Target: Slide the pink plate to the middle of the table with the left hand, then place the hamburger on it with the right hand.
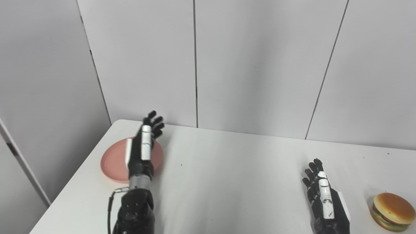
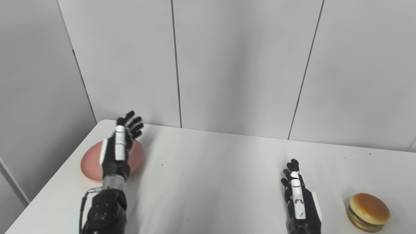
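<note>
Plate position: pink plate (image 1: 113,161) lies at the bench's (image 1: 234,169) 9 o'clock edge, directly beneath the left hand (image 1: 144,146), fingers spread, empty. Bench centre lies toward 3 o'clock.

White table (image 1: 234,169) with pink plate (image 1: 112,162) left, hamburger (image 1: 393,212) right.

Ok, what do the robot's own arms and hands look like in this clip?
Both the left hand and the right hand are black with slim black fingers and white panels along the back. The left one joins a silver metal wrist ring, a glossy black forearm and a thin looping black cable.
</note>
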You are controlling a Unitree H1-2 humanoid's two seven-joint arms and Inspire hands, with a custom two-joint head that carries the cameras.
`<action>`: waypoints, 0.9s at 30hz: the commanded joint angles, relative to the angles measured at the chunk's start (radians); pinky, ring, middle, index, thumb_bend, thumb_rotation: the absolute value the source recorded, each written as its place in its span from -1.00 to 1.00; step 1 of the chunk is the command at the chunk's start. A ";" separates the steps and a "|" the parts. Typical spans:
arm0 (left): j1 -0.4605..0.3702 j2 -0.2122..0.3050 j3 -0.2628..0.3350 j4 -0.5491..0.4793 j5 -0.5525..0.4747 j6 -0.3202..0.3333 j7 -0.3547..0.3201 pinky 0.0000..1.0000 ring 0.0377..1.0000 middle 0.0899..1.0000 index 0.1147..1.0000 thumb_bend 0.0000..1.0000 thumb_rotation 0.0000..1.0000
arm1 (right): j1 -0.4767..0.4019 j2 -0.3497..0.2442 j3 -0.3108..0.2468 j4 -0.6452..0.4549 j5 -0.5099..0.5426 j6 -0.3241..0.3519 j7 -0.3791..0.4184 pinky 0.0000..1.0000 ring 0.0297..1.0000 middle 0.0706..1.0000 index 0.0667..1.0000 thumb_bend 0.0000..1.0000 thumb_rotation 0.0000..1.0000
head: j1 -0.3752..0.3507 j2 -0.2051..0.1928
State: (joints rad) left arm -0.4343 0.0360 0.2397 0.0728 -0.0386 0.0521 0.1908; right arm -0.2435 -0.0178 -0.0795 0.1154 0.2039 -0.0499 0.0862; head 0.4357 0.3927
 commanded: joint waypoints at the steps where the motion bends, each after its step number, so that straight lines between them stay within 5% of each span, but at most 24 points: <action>1: -0.052 0.047 0.025 0.006 -0.013 -0.053 0.010 0.54 0.48 0.45 0.42 0.58 1.00 | -0.021 -0.004 0.005 -0.053 -0.008 0.009 -0.002 1.00 1.00 1.00 1.00 -0.04 0.84 | 0.002 0.002; 17: -0.072 0.260 0.128 0.216 -0.028 -0.142 0.022 0.35 0.36 0.34 0.31 0.58 1.00 | -0.008 -0.010 0.015 -0.123 0.006 0.077 0.002 1.00 1.00 1.00 1.00 -0.08 0.84 | 0.023 0.004; 27: -0.084 0.331 0.142 0.411 -0.049 -0.223 0.020 0.46 0.36 0.33 0.31 0.60 1.00 | -0.004 0.000 0.022 -0.146 -0.012 0.091 -0.020 1.00 1.00 1.00 1.00 -0.10 0.88 | 0.027 -0.016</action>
State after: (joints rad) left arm -0.4744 0.3254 0.3840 0.4925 -0.1011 -0.1170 0.2076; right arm -0.2271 -0.0224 -0.0602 0.0118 0.1901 0.0355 0.0663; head 0.4633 0.3758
